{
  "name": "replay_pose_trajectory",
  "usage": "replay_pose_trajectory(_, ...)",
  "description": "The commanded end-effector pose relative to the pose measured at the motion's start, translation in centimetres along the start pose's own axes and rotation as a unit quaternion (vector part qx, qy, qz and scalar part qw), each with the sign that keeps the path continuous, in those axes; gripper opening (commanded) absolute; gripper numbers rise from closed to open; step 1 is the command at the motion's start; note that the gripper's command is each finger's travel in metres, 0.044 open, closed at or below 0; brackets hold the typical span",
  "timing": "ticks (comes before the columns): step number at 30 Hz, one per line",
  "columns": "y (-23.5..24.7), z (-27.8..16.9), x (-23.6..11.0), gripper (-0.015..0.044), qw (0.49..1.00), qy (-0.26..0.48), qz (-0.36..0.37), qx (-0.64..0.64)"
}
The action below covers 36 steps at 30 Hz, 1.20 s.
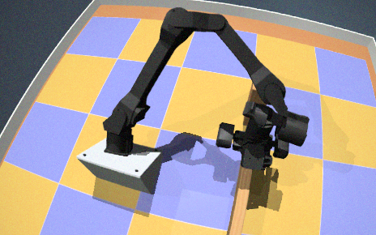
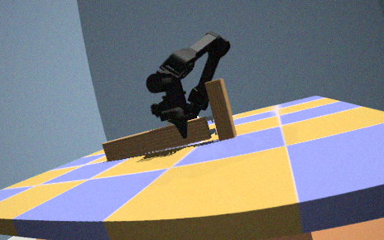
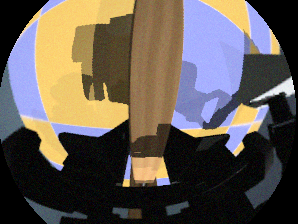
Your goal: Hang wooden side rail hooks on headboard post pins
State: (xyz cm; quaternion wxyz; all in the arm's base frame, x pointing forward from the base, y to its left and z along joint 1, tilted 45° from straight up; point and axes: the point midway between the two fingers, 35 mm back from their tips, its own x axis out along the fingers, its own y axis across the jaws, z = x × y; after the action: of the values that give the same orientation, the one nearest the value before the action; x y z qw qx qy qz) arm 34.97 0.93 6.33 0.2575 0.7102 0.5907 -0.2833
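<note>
The gripper (image 2: pixel 182 129) is clamping its fingers on the wooden rail (image 2: pixel 153 142), gripping it near the end that is facing the upright post (image 2: pixel 220 108). The rail is sitting tilted: its gripped end is raised just beside the post, while its far end is resting on the checkered table (image 2: pixel 228 178). From above, the black arm (image 1: pixel 150 73) is reaching over from its white base (image 1: pixel 142 174), hiding the post end of the rail
</note>
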Motion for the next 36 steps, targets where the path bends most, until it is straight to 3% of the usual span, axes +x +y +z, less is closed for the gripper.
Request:
replay_pose_trajectory(1, 0.03, 0.19, -0.48, 0.0, 1.0, -0.002, 0.004, 0.005)
replay_pose_trajectory(36, 0.03, 0.19, -1.07, 0.0, 1.0, -0.002, 0.004, 0.005)
